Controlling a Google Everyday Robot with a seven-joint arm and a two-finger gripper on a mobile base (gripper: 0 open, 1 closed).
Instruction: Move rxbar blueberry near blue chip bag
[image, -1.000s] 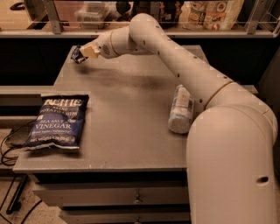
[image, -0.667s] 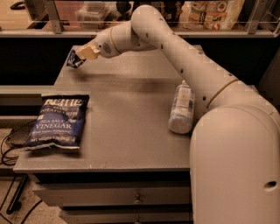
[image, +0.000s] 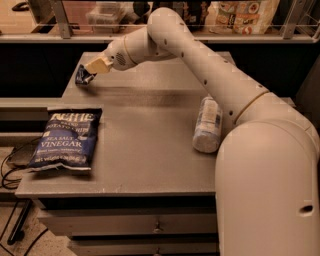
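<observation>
The rxbar blueberry (image: 83, 76) is a small dark navy wrapper at the far left of the grey table (image: 150, 145), tilted, one end held by my gripper (image: 92, 70). The gripper's pale fingers (image: 98, 64) are shut on the bar's right end, just above the tabletop. The blue chip bag (image: 67, 139), large and dark blue with white "Sea Salt & Vinegar" lettering, lies flat at the table's front left, well in front of the bar. My arm reaches in from the right, across the table's far side.
A clear plastic bottle (image: 208, 124) lies on its side at the table's right, beside my arm. A shelf with packaged goods (image: 245, 15) runs behind the table. Cables (image: 12, 165) lie on the floor to the left. Drawers (image: 155, 225) sit below the tabletop.
The gripper with the bar has moved left and slightly toward the front, keeping the bar at about the same height above the tabletop at the left edge.
</observation>
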